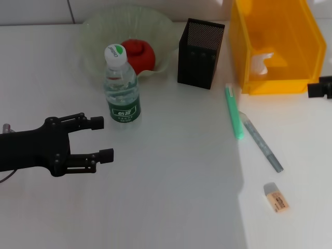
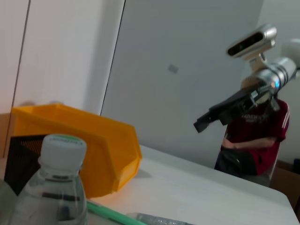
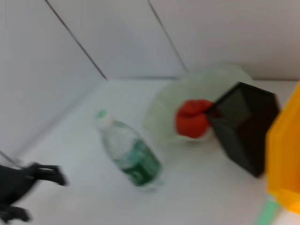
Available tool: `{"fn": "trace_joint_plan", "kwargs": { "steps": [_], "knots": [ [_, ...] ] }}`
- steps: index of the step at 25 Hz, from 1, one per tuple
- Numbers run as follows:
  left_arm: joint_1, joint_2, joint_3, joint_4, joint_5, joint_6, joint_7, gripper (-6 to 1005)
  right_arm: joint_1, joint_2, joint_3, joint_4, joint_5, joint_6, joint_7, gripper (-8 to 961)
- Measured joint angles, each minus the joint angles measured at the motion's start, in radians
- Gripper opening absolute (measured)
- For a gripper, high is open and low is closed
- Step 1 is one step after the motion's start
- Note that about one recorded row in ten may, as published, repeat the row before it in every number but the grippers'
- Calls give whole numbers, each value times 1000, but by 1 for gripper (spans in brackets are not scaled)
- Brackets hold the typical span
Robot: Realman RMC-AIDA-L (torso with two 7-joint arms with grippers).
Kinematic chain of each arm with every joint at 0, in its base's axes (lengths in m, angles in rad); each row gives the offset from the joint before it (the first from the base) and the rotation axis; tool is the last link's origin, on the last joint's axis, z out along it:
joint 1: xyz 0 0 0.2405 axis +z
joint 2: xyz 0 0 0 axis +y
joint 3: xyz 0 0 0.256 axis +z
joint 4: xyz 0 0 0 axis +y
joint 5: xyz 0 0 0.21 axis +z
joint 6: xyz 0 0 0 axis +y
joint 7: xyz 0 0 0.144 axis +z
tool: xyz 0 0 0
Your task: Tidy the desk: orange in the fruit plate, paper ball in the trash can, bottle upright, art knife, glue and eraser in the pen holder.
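The bottle stands upright in front of the fruit plate, which holds the orange. My left gripper is open and empty, just in front and left of the bottle, apart from it. The pen holder stands beside the trash can; a white lump inside it looks like the paper ball. A green art knife, a grey glue stick and the eraser lie on the table at the right. My right gripper hangs at the right edge, in front of the bin.
The white table meets a white wall at the back. The left wrist view shows the bottle cap, the bin, the right arm raised, and a person in a red shirt beyond the table.
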Motion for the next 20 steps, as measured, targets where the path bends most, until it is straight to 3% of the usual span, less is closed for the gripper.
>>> {"fn": "trace_joint_plan", "kwargs": {
  "steps": [3,7,8,9,13,20],
  "knots": [
    [-4,-18,-67,48,99,4,-44,859,57,5,-89,-221,-151,-30,209,680],
    [14,-43,-92,135,155,5,-88,859,174,6,-181,-291,-313,-89,333,680],
    [16,-46,-93,145,160,5,-90,859,228,24,-212,-268,-410,-93,346,680],
    [21,-54,-93,162,170,2,-93,859,228,24,-212,-268,-410,-93,346,680],
    [20,-66,-93,169,186,-3,-93,859,306,76,-283,-153,-577,-25,346,680],
    [22,-74,-94,171,188,-14,-84,859,365,86,-477,151,-637,219,371,680]
  ]
}}
